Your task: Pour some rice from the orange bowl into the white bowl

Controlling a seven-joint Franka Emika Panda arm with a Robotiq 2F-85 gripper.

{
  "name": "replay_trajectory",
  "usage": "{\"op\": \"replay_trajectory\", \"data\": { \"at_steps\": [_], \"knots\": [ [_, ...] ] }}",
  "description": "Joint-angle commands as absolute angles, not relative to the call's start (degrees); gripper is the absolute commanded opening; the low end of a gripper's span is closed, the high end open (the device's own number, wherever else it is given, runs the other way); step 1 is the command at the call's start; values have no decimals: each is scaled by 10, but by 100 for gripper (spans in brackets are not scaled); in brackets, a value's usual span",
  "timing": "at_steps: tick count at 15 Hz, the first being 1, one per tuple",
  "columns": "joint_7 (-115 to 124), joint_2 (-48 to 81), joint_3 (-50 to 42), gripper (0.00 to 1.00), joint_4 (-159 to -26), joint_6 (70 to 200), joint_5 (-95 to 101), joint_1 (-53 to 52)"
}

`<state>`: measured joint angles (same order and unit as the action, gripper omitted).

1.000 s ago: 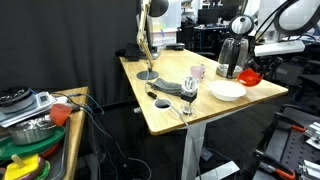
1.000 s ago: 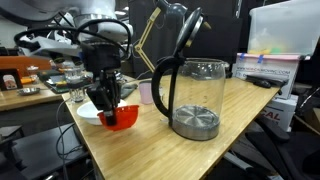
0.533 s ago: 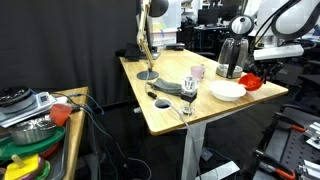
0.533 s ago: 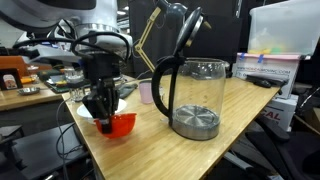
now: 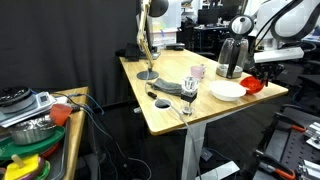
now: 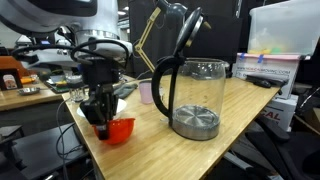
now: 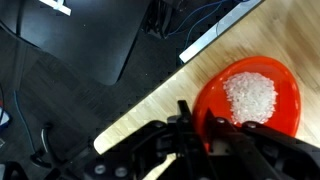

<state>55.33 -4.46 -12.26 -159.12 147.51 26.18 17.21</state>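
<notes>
The orange bowl (image 7: 212, 98) holds white rice (image 7: 250, 95) and is level, on the wooden table next to its edge. My gripper (image 7: 197, 114) is opening on the bowl's rim, one finger inside and one outside. In both exterior views the orange bowl (image 5: 252, 86) (image 6: 119, 130) rests on the table beside the white bowl (image 5: 227, 91). In an exterior view the white bowl (image 6: 84, 110) is mostly hidden behind the gripper.
A glass kettle (image 5: 231, 58) (image 6: 192, 96) stands behind the bowls. A pink cup (image 5: 197, 72), a drinking glass (image 5: 188, 89) and a lamp base (image 5: 147, 75) are on the table. A side table (image 5: 40, 125) with dishes stands far off. The table edge (image 7: 150, 95) is close to the bowl.
The gripper has carried the orange bowl down and a little away from the white bowl, toward the table edge. The bowl has come back to level.
</notes>
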Motion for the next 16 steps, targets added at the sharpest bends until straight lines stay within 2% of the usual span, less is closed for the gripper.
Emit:
{"op": "replay_trajectory", "data": {
  "at_steps": [1,7,9,16],
  "knots": [
    [542,-30,-126,45,-1591,1493,255,174],
    [543,-22,-129,88,-1591,1498,261,173],
    [542,-17,-130,99,-1591,1503,261,172],
    [540,6,-141,100,-1591,1522,263,171]
  ]
}}
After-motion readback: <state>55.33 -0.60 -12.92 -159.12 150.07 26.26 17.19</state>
